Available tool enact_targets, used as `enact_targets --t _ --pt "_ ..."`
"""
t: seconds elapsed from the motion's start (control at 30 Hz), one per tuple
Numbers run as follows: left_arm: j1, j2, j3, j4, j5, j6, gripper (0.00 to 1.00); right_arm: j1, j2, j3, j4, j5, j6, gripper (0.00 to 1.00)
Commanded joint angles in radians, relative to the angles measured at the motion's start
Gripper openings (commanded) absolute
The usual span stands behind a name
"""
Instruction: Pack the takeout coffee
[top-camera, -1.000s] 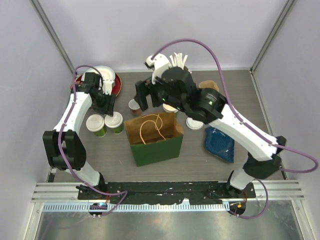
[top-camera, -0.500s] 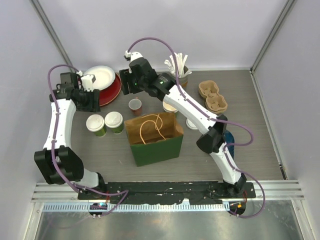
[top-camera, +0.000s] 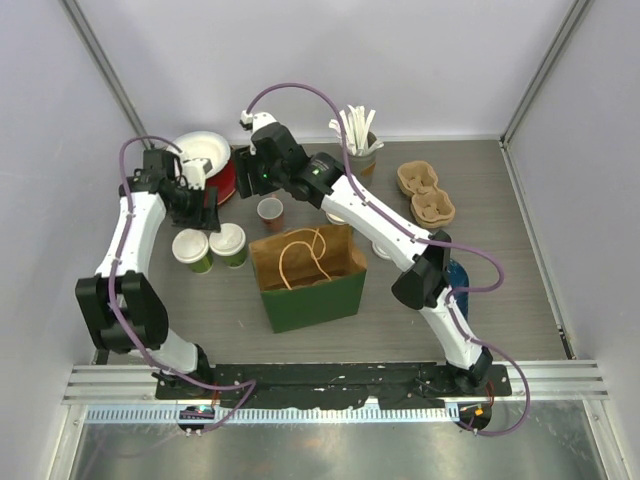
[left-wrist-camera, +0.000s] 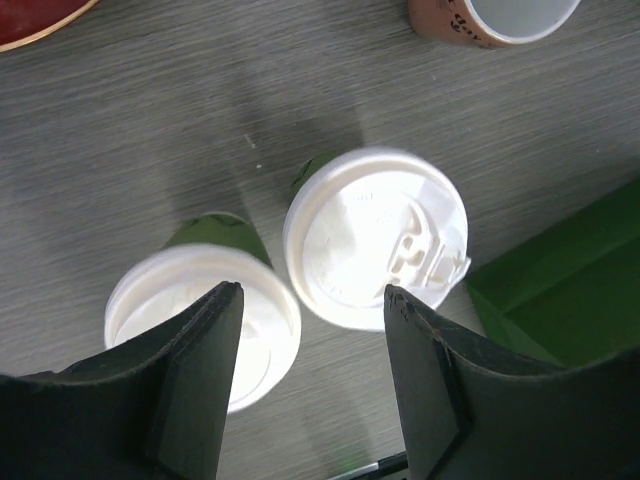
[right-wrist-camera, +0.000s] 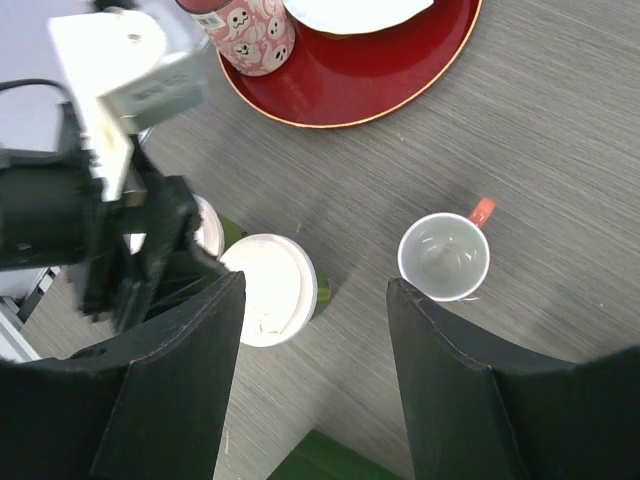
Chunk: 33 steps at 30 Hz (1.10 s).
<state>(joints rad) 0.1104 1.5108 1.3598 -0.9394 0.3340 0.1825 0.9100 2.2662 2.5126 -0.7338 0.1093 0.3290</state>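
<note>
From above, we see the left lidded cup (top-camera: 192, 250) and the right lidded cup (top-camera: 228, 243) side by side on the worktop (top-camera: 230, 305), just left of the open green paper bag (top-camera: 312, 285). The left jaws hang just behind the 2 cups, near the red tray (top-camera: 228, 182). The right jaws hang over the tray's right edge, behind the small red-and-white cup (top-camera: 270, 212). From here we cannot tell how wide either pair stands.

In the left wrist view, the left jaws are spread with nothing between them. Below them, the right lidded cup (left-wrist-camera: 375, 235) sits between the 2 fingers (left-wrist-camera: 430, 380), closer to the right one. The left finger partly hides the left lidded cup (left-wrist-camera: 200, 320). The bag (left-wrist-camera: 560, 270) lies just right of the cups.

In the right wrist view, the right jaws are spread and hold nothing. Below, the right lidded cup (right-wrist-camera: 268, 300) lies beside the left finger and the red-and-white cup (right-wrist-camera: 443, 255) near the right finger. The left arm (right-wrist-camera: 110, 230) covers most of the left lidded cup (right-wrist-camera: 207, 225). A pink patterned tumbler (right-wrist-camera: 250, 30) stands at the tray's (right-wrist-camera: 400, 70) edge.
</note>
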Motion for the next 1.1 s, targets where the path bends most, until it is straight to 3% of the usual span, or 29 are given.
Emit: enact_targets --t 0.0,0.17,0.57,0.7,1.07 --pt "-0.054 0.075 0.064 0.053 -0.027 -0.009 0.59 -0.002 -0.111 -0.031 0.042 0.006 -0.019 0.64" --pt "-0.057 0.155 0.125 0.019 -0.046 -0.005 0.51 -0.002 -0.128 -0.047 0.033 0.001 -0.025 0.64" --pt "-0.057 0.141 0.067 -0.018 0.022 0.021 0.35 -0.002 -0.135 -0.054 0.033 0.001 -0.030 0.64" --pt "-0.055 0.149 0.062 -0.033 0.030 0.032 0.22 -0.002 -0.143 -0.067 0.033 0.000 -0.028 0.64" --pt "-0.057 0.131 0.027 -0.050 0.051 0.069 0.03 -0.002 -0.151 -0.080 0.036 -0.008 -0.027 0.64"
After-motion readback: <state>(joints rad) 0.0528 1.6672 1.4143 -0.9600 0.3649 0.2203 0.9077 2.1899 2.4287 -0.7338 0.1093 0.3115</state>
